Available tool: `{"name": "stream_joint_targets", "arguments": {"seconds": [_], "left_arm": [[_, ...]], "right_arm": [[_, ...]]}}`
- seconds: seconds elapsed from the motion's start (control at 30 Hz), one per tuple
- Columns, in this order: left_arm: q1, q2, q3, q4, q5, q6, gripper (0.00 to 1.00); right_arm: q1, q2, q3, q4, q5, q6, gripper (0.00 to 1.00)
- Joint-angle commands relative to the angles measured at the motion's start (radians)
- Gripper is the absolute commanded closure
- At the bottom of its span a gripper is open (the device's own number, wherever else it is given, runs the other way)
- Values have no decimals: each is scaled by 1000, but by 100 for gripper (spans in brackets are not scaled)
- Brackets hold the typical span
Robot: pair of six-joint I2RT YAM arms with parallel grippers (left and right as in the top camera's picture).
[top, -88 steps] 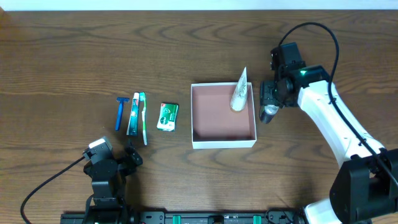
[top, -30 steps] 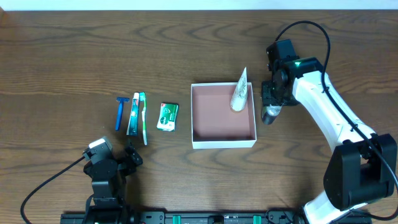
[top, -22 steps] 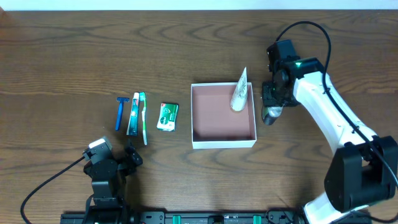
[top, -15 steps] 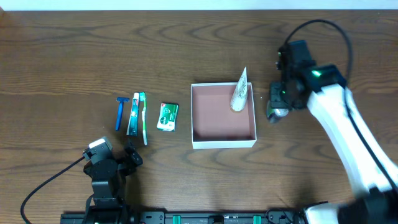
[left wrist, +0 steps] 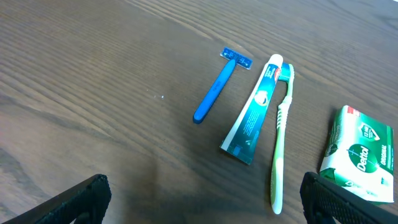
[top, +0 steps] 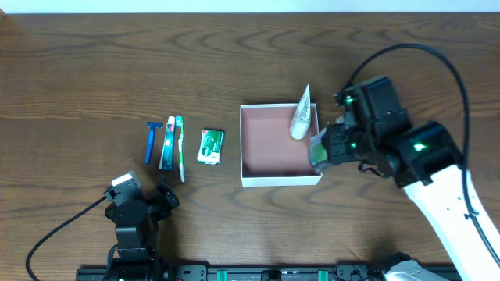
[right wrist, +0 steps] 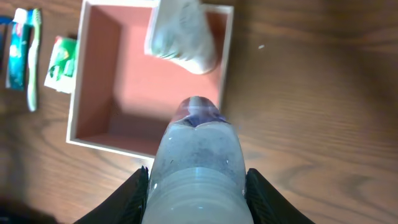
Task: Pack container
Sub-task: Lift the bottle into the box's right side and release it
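Since 0.5 s ago the right gripper [top: 322, 152] has swung from the bare table at 3 o'clock of the box [top: 281, 179] to above the box's right wall, near its 4 o'clock corner. Its 2 fingers [right wrist: 138, 194] are clamped on the sides of a cloudy, see-through bottle [right wrist: 196, 165], whose far end points down at the pink inside just within that wall in the right wrist view. This white-walled box sits near the middle of the wooden table [top: 78, 78], and a white tube [top: 301, 117] leans in its 1 o'clock corner. At 9 o'clock of the box, apart from it, lies a green packet [top: 210, 146], and further toward 9 o'clock a toothbrush [top: 180, 147], a toothpaste tube [top: 167, 144] touching it, and a blue razor [top: 150, 140], all in 1 row. Toward 7 o'clock of the box, the left gripper [top: 147, 191] hangs low over the table with its fingers spread wide and nothing between them.
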Motion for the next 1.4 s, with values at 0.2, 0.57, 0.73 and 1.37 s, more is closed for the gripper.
{"name": "stream_joint_targets", "arguments": {"seconds": [0.2,0.57,0.73,1.37], "left_arm": [[6,-7,-18,-3,-2,-2,2],[6,-7,-18,-2,-2,-2,2],[6,-7,-18,-2,-2,-2,2],[6,-7,-18,-2,-2,-2,2]], "right_arm": [[35,158,14,66,-10,106,68],[35,328,-13,146,20,117,64],[35,329,-40,182,24,117,56],[-8,95,-37,170,177,72,19]]}}
